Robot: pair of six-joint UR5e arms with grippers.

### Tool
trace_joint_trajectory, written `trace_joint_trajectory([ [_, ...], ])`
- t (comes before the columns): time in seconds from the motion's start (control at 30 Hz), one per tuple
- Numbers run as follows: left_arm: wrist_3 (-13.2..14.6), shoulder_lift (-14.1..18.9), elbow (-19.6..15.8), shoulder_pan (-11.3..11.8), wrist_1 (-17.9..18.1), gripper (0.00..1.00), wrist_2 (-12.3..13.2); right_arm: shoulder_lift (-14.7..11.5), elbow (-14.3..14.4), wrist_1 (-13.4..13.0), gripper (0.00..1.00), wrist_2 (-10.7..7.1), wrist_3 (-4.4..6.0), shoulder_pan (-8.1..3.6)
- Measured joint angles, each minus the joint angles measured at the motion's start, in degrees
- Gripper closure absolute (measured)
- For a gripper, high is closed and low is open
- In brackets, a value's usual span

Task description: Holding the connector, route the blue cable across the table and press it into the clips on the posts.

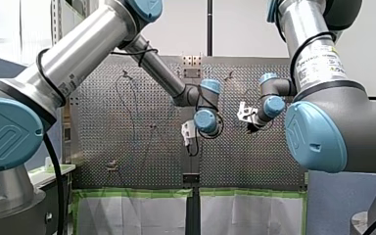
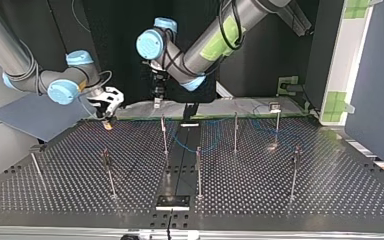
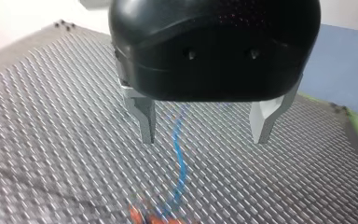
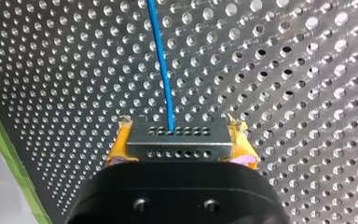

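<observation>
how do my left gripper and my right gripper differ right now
My left gripper stands open and holds nothing; my right gripper is shut on the grey connector. My left gripper's fingers are bare metal; my right gripper's carry yellow pads. The blue cable leaves the connector in my right gripper, while it only lies on the perforated table below my left gripper. Both have black bodies.

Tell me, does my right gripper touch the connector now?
Touching. The right wrist view shows it: the yellow pads of my right gripper press against both ends of the grey connector, no gap.
</observation>
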Motion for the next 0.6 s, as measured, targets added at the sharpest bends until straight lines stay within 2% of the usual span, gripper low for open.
trace_joint_trajectory([
  [0.23,-0.2,-0.3,2.5,-3.5,2.6,0.00,-3.5,0.0,0.0,0.0,1.00,-0.72,-0.01,-0.36],
  [0.4,-0.6,-2.3,4.7,-5.8,1.5,0.00,-4.5,0.0,0.0,0.0,1.00,-0.94,-0.01,-0.43],
  [0.6,-0.5,-5.1,7.6,-5.6,0.5,0.00,-4.9,0.0,0.0,0.0,1.00,-1.19,0.00,-0.57],
])
